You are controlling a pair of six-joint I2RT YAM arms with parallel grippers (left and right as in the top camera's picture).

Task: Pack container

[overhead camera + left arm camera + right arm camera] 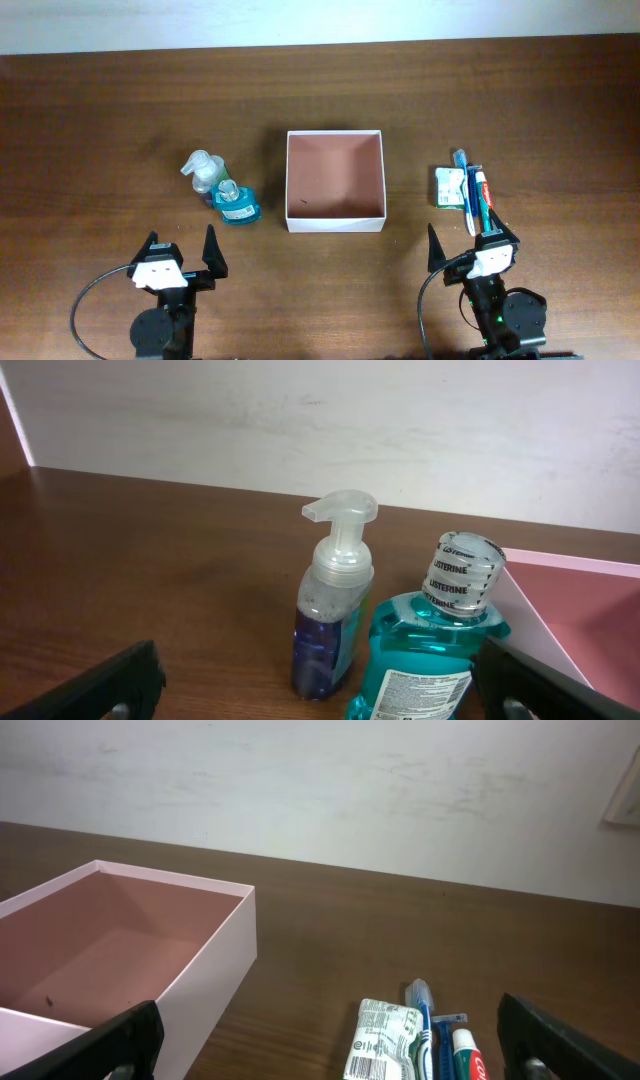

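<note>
At the wooden table's near left, the left gripper (182, 240) sits raised, aimed at the far edge, its fingers spread wide and empty, with a clear purple-soap pump bottle (203, 172) and a teal mouthwash bottle (236, 205) just beyond. Centre, ahead of both arms, lies the square, shallow, white-walled container (335, 223) with a reddish-brown inside, apart from all fingers. Near right, the right gripper (470, 245) gapes equally wide and empty, a packaged toothbrush and toothpaste (468, 190) just beyond its tips.

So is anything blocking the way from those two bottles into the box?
Nothing visible. The soap pump and teal mouthwash bottle stand just left of the box, only bare table between them and its low wall; its top is open.
</note>
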